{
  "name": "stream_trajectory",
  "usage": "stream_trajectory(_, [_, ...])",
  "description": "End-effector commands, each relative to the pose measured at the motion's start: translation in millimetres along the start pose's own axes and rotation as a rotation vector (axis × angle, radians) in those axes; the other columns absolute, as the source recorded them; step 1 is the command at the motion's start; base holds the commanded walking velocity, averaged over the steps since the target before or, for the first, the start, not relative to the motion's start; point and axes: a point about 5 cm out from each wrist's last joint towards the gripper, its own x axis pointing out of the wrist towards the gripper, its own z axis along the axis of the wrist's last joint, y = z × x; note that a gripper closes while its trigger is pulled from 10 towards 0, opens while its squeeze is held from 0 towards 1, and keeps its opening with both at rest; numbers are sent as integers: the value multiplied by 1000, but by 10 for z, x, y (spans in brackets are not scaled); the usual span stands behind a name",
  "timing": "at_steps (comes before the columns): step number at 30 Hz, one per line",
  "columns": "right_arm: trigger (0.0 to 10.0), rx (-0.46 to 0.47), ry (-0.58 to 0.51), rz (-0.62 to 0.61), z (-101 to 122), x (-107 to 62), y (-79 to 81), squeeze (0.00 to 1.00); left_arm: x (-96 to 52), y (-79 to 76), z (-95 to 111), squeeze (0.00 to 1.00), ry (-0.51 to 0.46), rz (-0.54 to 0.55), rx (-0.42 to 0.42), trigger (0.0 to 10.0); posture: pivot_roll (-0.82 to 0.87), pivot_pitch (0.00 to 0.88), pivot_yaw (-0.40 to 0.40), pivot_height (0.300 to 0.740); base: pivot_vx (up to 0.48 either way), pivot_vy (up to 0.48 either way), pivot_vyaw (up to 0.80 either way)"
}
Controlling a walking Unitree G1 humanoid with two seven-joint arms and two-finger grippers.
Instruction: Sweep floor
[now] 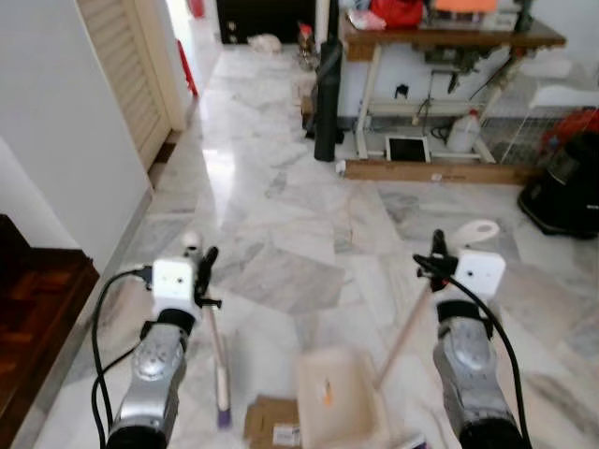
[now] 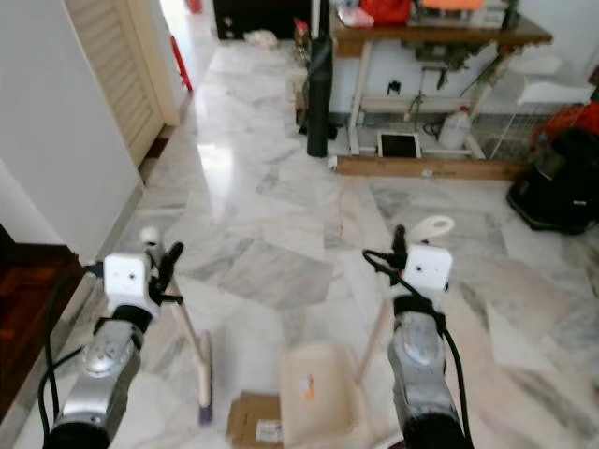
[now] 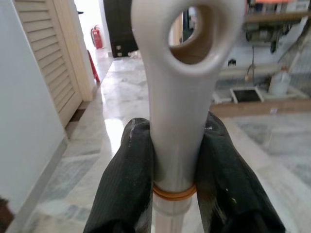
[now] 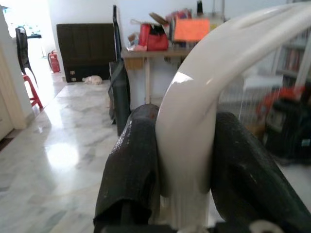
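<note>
Broom, long axis near upright, head apparently down beside the dustpan, handle pinched in left gripper; dustpan's pole slants up rightward into right gripper, fingers closed on its grip.

Daylight pours in from the doorway at the far end, blowing that opening out to near white. It throws a bright glare patch on the marble floor and a softer sheen along the polished tiles. The room is otherwise evenly lit, with shadows faint and soft (darkest beneath the wooden table). Both head views are slightly soft, the right eye view a little blurrier. In the wrist views the black fingers and the white handle sit close and sharp enough, a highlight gleaming on the plastic, while the background falls out of focus.
</note>
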Motion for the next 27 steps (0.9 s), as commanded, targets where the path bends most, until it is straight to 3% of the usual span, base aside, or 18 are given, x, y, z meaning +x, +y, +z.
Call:
stream_trajectory(1, [10000,16,-70,10,154,72,73,0,23,83,81,0,-39,16,13,10000,113,3,-23,740,330,0,0])
stream_trajectory(15, [10000,-6,-51,-40,105,54,-13,0,-5,88,51,0,-25,9,21,10000,108,18,-23,740,44,0,0])
stream_trajectory(27, [10000,-80,18,-69,-96,-40,-73,0,-87,113,-115,0,80,-62,82,10000,108,43,-19,740,0,0,0])
